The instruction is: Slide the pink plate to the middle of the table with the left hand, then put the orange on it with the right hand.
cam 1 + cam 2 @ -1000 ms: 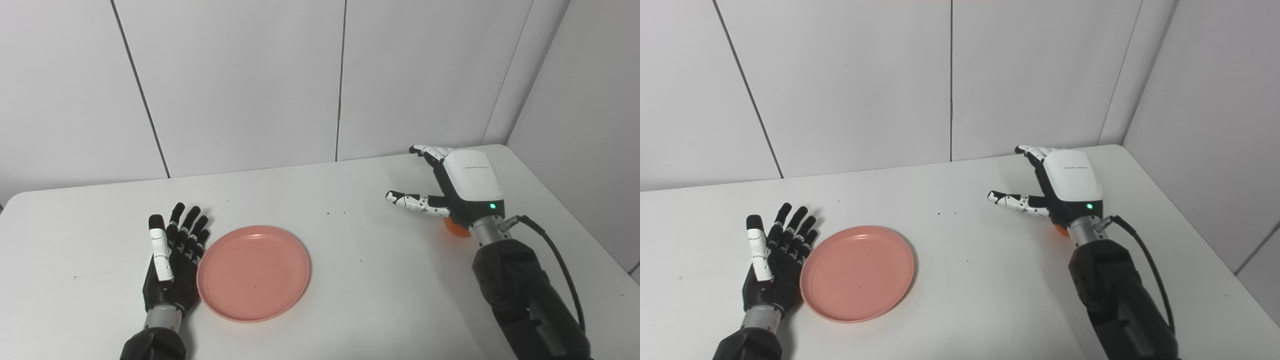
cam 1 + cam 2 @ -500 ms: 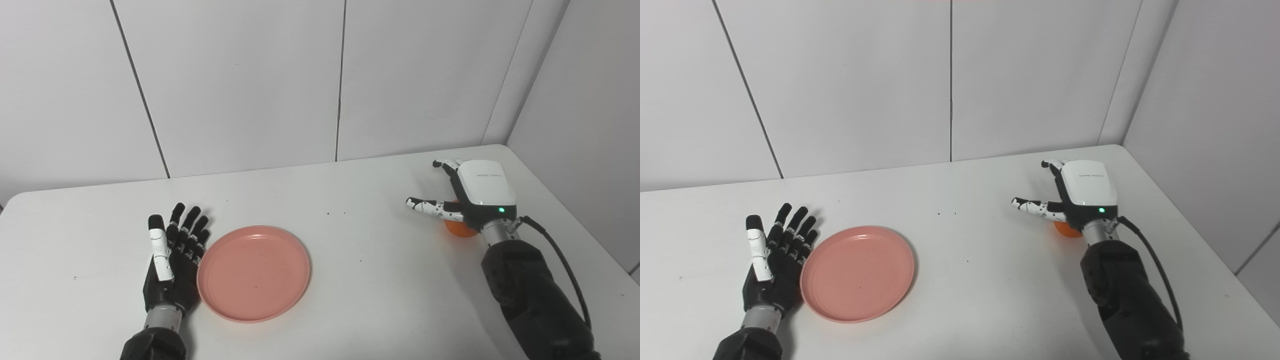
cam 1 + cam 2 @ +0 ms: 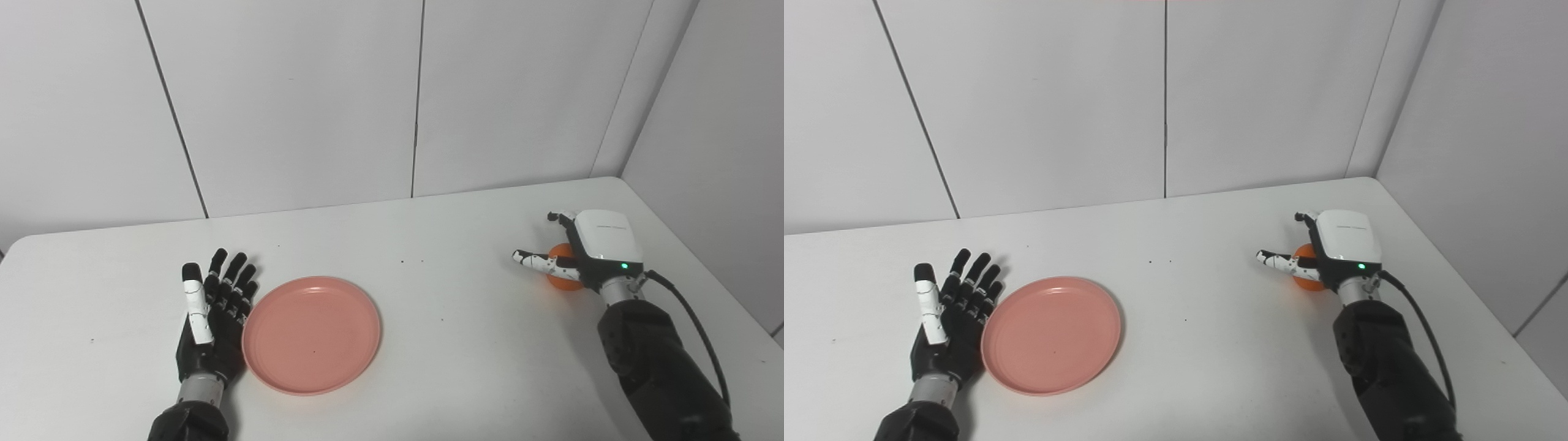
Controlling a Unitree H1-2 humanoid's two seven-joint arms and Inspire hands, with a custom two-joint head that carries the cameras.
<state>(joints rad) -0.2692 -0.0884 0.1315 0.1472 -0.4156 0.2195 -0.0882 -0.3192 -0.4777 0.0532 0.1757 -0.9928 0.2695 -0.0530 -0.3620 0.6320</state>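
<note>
A round pink plate [image 3: 311,334] lies flat on the white table [image 3: 465,343], left of centre. My left hand [image 3: 211,321] rests open on the table, palm up, its little-finger side against the plate's left rim, fingers straight and apart. At the right, a small orange [image 3: 561,277] sits on the table, partly hidden. My right hand [image 3: 591,248] hovers over it, open, its thumb [image 3: 539,261] reaching left in front of the orange and its fingers curling over the far side. I cannot tell whether the hand touches the fruit.
White wall panels [image 3: 294,98] stand behind the table and along its right side. The table's right edge [image 3: 704,269] runs close to my right arm [image 3: 661,367]. A few dark specks [image 3: 402,262] dot the middle of the table.
My right hand has dropped and pulled back toward the right over the orange, which shows more now. Plate and left hand are where they were.
</note>
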